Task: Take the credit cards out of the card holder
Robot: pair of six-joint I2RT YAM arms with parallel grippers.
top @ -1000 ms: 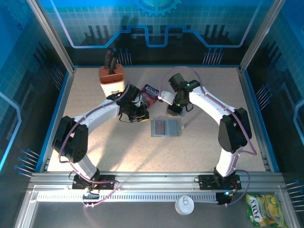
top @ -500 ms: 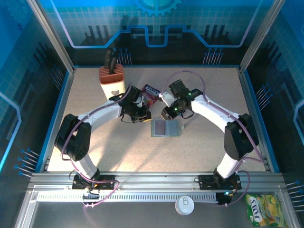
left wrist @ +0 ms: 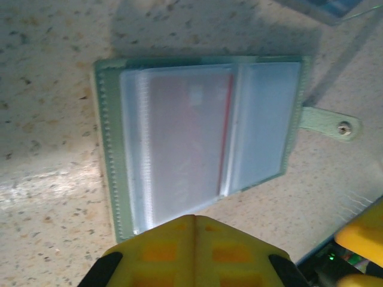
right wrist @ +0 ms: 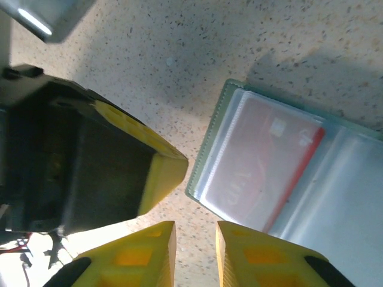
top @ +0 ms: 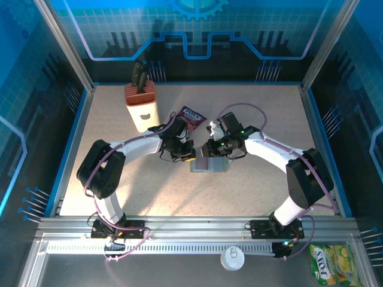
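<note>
**Overhead view:** the card holder [top: 219,165] lay open and flat near the middle of the table [top: 119,185]; I had both arms bent inward over it, with the left gripper [top: 189,155] at its left edge and the right gripper [top: 207,157] just beside it, near the same edge; a snack packet [top: 190,116] lay beyond the holder, apart from it; a knife block [top: 140,105] stood further off at the far left.

**Left wrist view:** the 2 yellow pads [left wrist: 161,251] of the left gripper were pressed together with no gap between them and nothing held; their tips sat at the near edge of the holder, and I could not tell whether they touched it; the holder showed 2 clear sleeves [left wrist: 266,119] side by side, with 1 red card [left wrist: 182,134] inside the wider one; a snap tab [left wrist: 332,124] stuck out from the holder's right side.

**Right wrist view:** the 2 yellow fingers [right wrist: 257,257] of the right gripper stood slightly apart, with bare table in the narrow gap and nothing held; the red card lay fully within its sleeve; the left gripper's tip was just beside the holder's green edge.
</note>
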